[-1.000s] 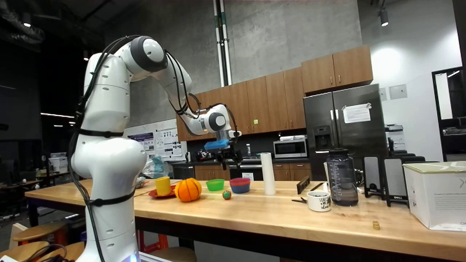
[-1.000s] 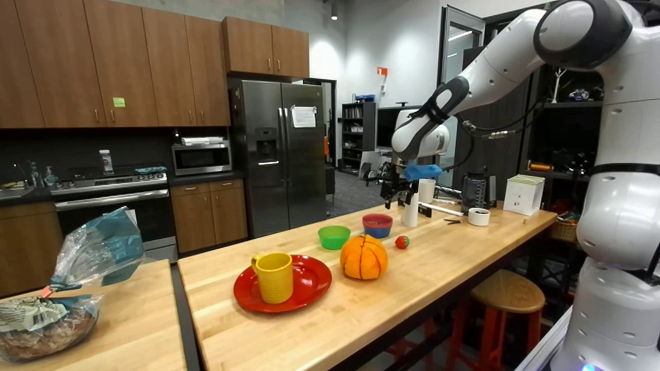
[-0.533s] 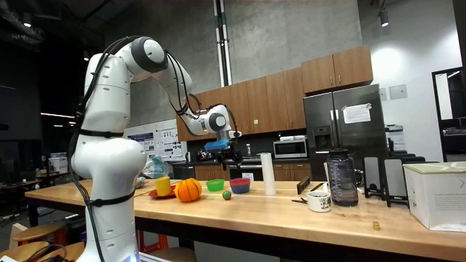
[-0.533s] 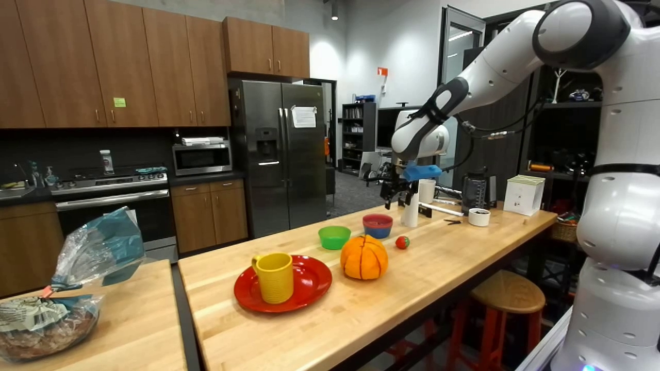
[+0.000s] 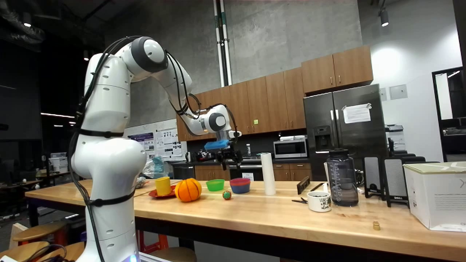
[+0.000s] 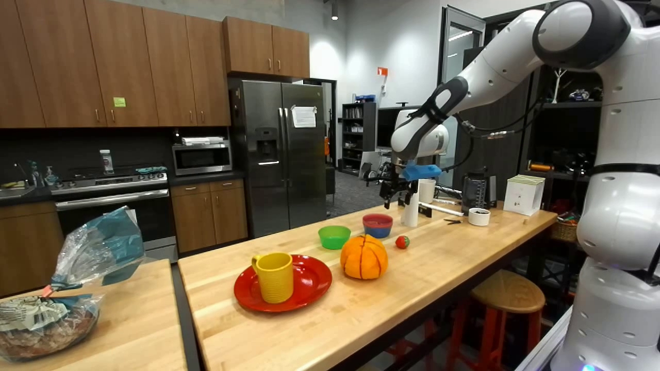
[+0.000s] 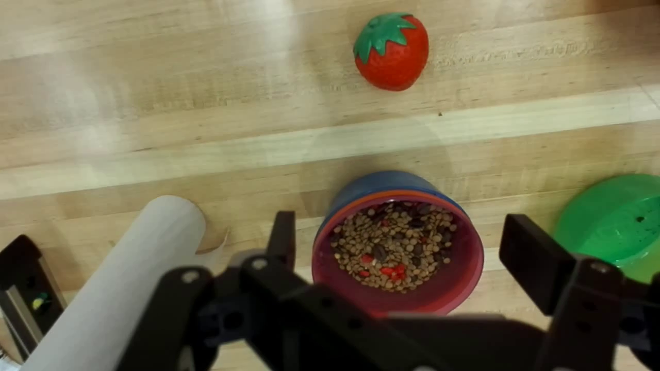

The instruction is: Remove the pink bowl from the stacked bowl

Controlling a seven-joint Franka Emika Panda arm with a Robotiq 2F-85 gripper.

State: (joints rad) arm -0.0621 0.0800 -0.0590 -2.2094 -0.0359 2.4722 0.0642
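Note:
The pink bowl sits nested at the top of a small stack. It looks dark pink in the wrist view [image 7: 443, 281] and shows in both exterior views [image 5: 240, 180] [image 6: 377, 219]. It holds brown grains with red and dark bits. The stacked bowl below it looks blue, in the wrist view [image 7: 391, 181] and both exterior views [image 5: 241, 189] [image 6: 379, 233]. An orange rim shows between them. My gripper [image 7: 402, 229] is open and empty. In the wrist view its fingers appear on either side of the stack. In both exterior views the gripper [image 5: 232, 166] [image 6: 398, 203] is above table height, apart from the bowls.
A green bowl [image 7: 608, 226] and a red strawberry-like toy [image 7: 394, 54] stand near the stack. A white paper roll [image 5: 268, 174] stands upright on its other side. An orange pumpkin [image 6: 363, 257], a red plate [image 6: 317, 288] and a yellow mug [image 6: 276, 281] are farther along the table.

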